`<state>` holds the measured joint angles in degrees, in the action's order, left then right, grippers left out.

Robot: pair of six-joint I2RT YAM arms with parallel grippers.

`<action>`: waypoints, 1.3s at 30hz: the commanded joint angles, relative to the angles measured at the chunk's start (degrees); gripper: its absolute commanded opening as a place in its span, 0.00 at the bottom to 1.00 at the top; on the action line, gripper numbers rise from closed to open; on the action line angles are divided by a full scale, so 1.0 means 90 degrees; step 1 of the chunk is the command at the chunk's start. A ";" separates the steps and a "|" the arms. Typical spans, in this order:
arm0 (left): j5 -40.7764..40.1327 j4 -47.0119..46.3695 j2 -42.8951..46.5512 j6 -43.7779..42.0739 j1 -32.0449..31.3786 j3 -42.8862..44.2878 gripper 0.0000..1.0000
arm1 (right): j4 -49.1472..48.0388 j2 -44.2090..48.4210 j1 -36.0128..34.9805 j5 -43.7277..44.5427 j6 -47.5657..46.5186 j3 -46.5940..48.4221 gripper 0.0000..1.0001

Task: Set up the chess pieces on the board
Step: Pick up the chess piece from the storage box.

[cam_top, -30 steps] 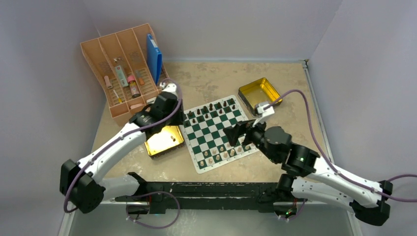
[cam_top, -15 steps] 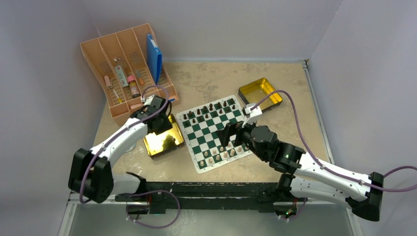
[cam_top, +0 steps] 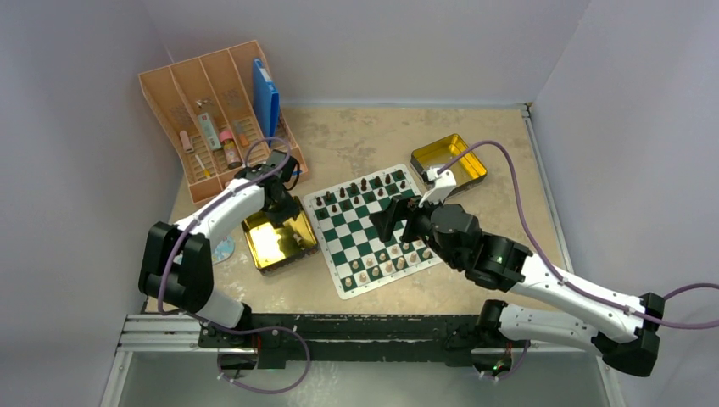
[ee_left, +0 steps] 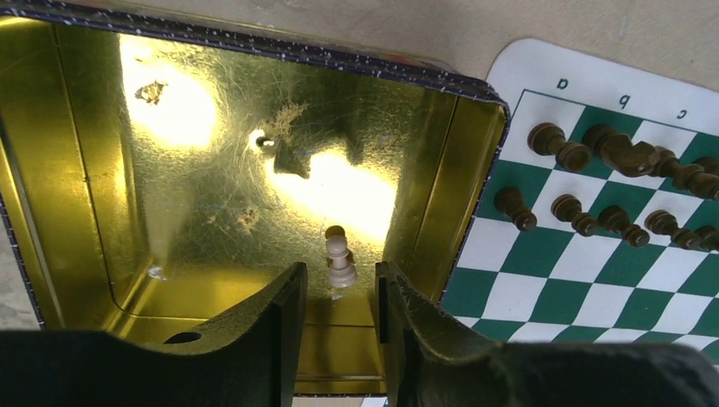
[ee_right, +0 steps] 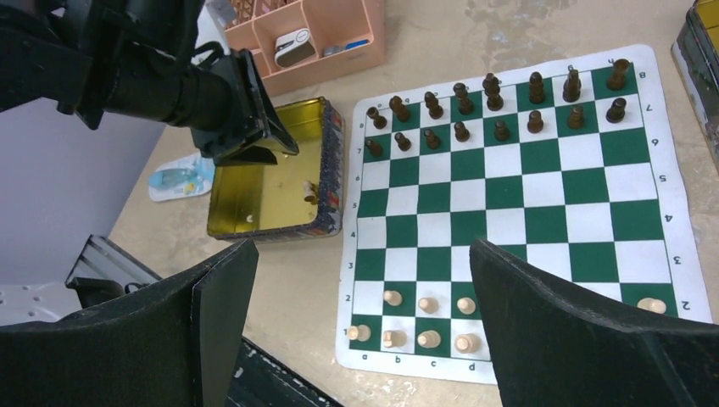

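We hold the left gripper point(ee_left: 339, 271) inside the gold tin point(ee_left: 102, 170), jaws partly apart above a light pawn point(ee_left: 341, 259) lying on its side, ready to pinch it. The right gripper point(ee_right: 363, 250) hangs wide open over the board point(ee_right: 509, 212), where light pieces point(ee_right: 428, 339) fill near rows.

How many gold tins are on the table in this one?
2. One gold tin lies just left of the board. The second gold tin lies just beyond the board's far right corner. Nothing suggests another is hidden.
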<state>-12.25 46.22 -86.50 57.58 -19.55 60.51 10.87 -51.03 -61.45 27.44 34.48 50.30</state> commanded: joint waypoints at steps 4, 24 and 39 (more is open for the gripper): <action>0.0564 -0.0259 -0.0125 0.0209 0.0081 -0.0355 0.35 | 0.0184 -0.0290 -0.0004 0.0067 0.0147 0.0392 0.96; 0.0955 -0.0931 -0.0660 0.0203 0.0122 -0.0941 0.27 | 0.0368 -0.0999 0.0000 -0.0310 0.0006 0.1204 0.93; 0.0144 -0.0029 -0.0078 0.0222 0.0122 -0.0294 0.00 | 0.0285 -0.0809 0.0002 -0.0390 0.0730 0.1083 0.91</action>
<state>-5.91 41.80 -91.59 59.05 -18.76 54.22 16.53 -58.46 -61.45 24.23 38.17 59.00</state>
